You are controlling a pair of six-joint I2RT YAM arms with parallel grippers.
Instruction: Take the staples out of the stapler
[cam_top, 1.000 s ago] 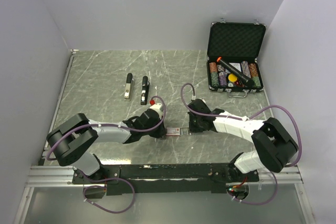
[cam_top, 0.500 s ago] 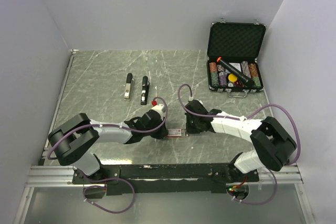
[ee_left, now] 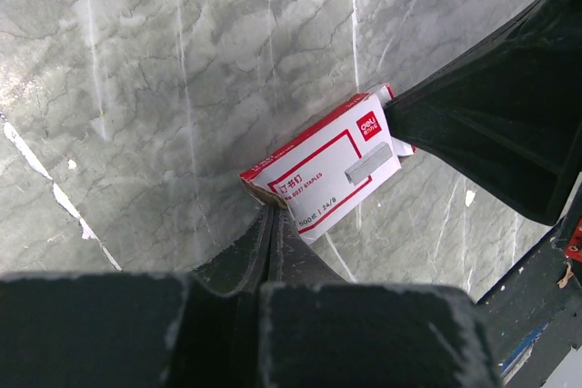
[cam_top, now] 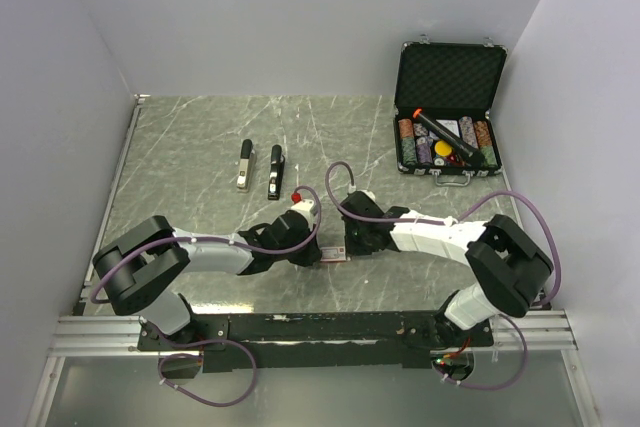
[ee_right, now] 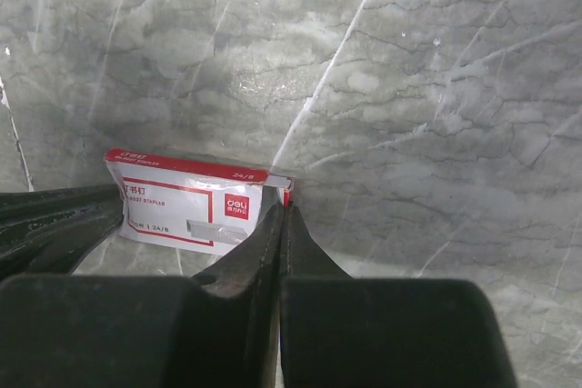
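Observation:
Two slim staplers lie far out on the table side by side, one (cam_top: 245, 165) showing a silver rail, the other (cam_top: 275, 171) black with white and silver patches. No staples show. Both grippers are well nearer, at a small red-and-white staple box (cam_top: 335, 251). My left gripper (cam_top: 320, 253) is shut, its tips (ee_left: 270, 209) against the box's (ee_left: 332, 170) left corner. My right gripper (cam_top: 350, 246) is shut too, its tips (ee_right: 286, 206) against the right end of the box (ee_right: 191, 202), where a small flap sticks out. Whether either gripper pinches cardboard I cannot tell.
An open black case (cam_top: 448, 75) with poker chips and a black tube with an orange tip (cam_top: 436, 128) stands at the back right. White walls close in the table on the left, back and right. The arms' mounting rail (cam_top: 320, 327) runs along the near edge.
My right gripper has moved left up to the box's right end. The left gripper has edged slightly right against the other end. The box and staplers have stayed put.

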